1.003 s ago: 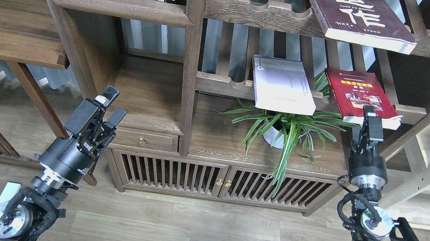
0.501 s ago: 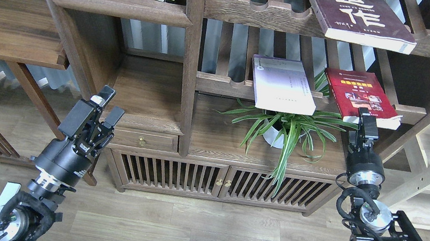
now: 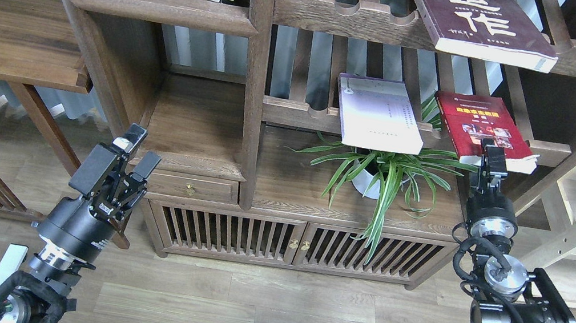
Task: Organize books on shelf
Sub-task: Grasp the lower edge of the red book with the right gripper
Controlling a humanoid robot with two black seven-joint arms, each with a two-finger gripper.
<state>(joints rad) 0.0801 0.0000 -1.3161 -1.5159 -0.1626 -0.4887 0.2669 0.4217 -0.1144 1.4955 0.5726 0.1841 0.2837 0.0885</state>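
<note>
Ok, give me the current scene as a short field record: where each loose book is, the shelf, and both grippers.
red book: lower slatted rack, right, overhanging front rail
lavender-white book: same rack, left of the red one
maroon book: upper slatted rack, overhanging
shelf: upper left, three books upright at its right end
right gripper: at red book's front edge, grip unclear
left gripper: open, empty, low left
plant: under the lower rack

Illumination is bright, even and diffuse, entering as daylight through the pale gaps behind the bookcase (image 3: 248,120). Shadows are soft and collect beneath the shelf boards. The floor (image 3: 265,308) shows a mild sheen without glare. Focus is sharp throughout. Straight uprights lean outward near the frame edges, indicating wide-angle distortion.
</note>
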